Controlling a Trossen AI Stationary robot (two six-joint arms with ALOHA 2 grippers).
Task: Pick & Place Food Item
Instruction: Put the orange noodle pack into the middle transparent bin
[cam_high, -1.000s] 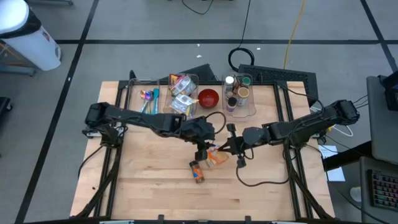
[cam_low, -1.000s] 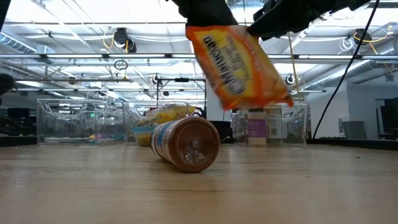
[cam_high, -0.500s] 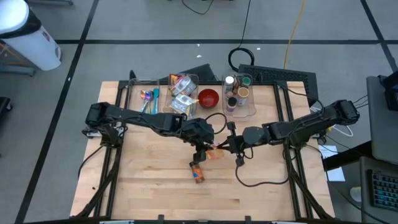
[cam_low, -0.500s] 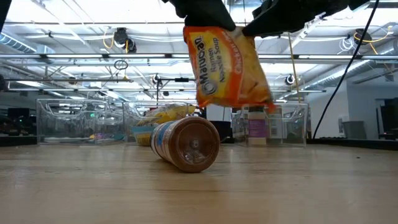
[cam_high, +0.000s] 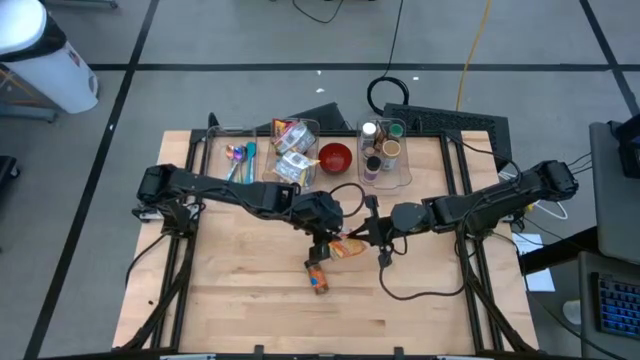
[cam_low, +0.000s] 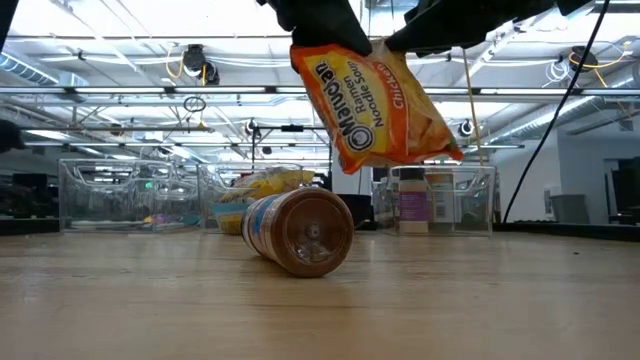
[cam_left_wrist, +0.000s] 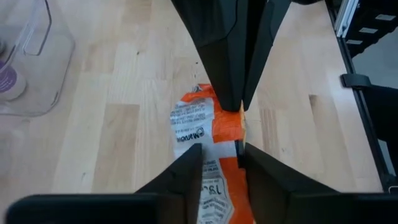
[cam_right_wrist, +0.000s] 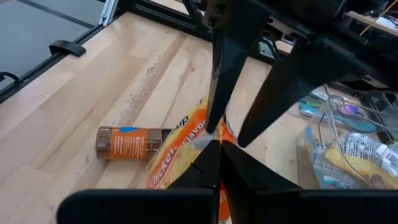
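I have the ramen noodle packet (cam_low: 378, 103) hanging in the air over the middle of the table (cam_high: 240, 310), pinched along its top edge by my right gripper only. My right gripper (cam_right_wrist: 214, 138) is clenched tight on one corner of the wrapper, its fingers pressed together with the orange film between them. My left gripper (cam_left_wrist: 231, 128) is closing on the same top seam just beside it, with the packet's printed back dangling between my fingers. Directly below the packet, but clear of it, a brown spice jar (cam_low: 298, 232) lies on its side on the wood. The clear bins (cam_high: 296, 150) with the other food items, the red bowl (cam_high: 335, 157) and the bottles stand well apart at the far edge. The risk I see is the grip: only my right fingers hold the thin, slippery film, so if my arms pull apart or move out of step the seam could tear or slide free. If my right gripper lets go early, I judge the packet could drop onto the jar, setting it rolling across the table.
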